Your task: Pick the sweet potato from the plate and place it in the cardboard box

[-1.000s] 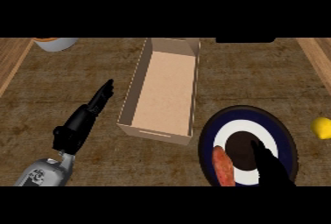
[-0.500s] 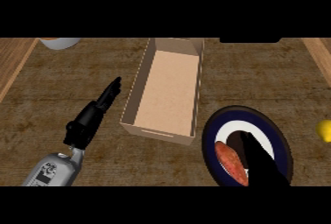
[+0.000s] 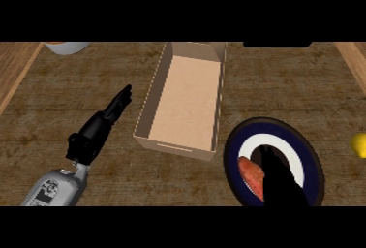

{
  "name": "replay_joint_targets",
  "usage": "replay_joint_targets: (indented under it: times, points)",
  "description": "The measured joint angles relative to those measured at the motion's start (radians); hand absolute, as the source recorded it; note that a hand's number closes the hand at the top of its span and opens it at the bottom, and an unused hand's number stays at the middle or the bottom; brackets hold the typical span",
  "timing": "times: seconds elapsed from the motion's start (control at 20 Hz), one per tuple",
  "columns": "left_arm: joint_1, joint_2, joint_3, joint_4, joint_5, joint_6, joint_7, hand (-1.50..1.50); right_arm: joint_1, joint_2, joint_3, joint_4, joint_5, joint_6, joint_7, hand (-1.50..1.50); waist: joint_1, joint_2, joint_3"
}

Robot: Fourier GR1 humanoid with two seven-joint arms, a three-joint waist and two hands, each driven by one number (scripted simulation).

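In the head view, the sweet potato is seen lying on the plate, at 5 o'clock from the cardboard box. The right hand is set over the plate, at the potato's 3 o'clock side; its state cannot be told. The left hand is held straight, fingers together, pointed toward 1 o'clock, at the box's 9 o'clock.

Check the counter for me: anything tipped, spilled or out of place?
The plate is tipped. The cardboard box sits upright and open, the sweet potato lies on the plate beside the right hand; nothing spilled.
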State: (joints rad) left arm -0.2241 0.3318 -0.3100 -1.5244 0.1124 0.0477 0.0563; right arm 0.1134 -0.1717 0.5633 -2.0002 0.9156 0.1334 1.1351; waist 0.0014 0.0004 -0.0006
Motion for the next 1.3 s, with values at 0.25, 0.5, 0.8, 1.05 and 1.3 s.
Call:
replay_joint_targets:
  times: [0.25, 0.5, 0.8, 1.05, 1.3]
  points:
    - [-0.005, -0.030, 0.017, 0.014, -0.023, -0.012, 0.002, 0.00, -0.002, 0.038, -0.022, 0.040, 0.041, 0.009, -0.028, -1.50, -0.002, 0.000, 0.000]
    - [0.007, -0.044, 0.040, 0.010, -0.044, -0.037, -0.002, 0.00, -0.010, 0.054, -0.070, 0.090, 0.056, 0.020, -0.063, -1.50, -0.002, -0.001, 0.000]
    - [0.001, -0.069, 0.068, 0.015, -0.071, -0.062, -0.001, 0.00, 0.003, 0.080, -0.094, 0.116, 0.057, 0.045, -0.087, -1.50, -0.003, -0.001, 0.001]
    - [0.009, -0.077, 0.088, 0.013, -0.086, -0.083, -0.004, 0.00, 0.010, 0.116, -0.094, 0.161, 0.070, 0.055, -0.092, -1.50, -0.002, -0.001, 0.001]
    - [0.015, -0.103, 0.102, 0.017, -0.109, -0.100, -0.004, 0.00, 0.018, 0.130, -0.114, 0.213, 0.069, 0.050, -0.114, -1.50, -0.003, -0.001, 0.000]
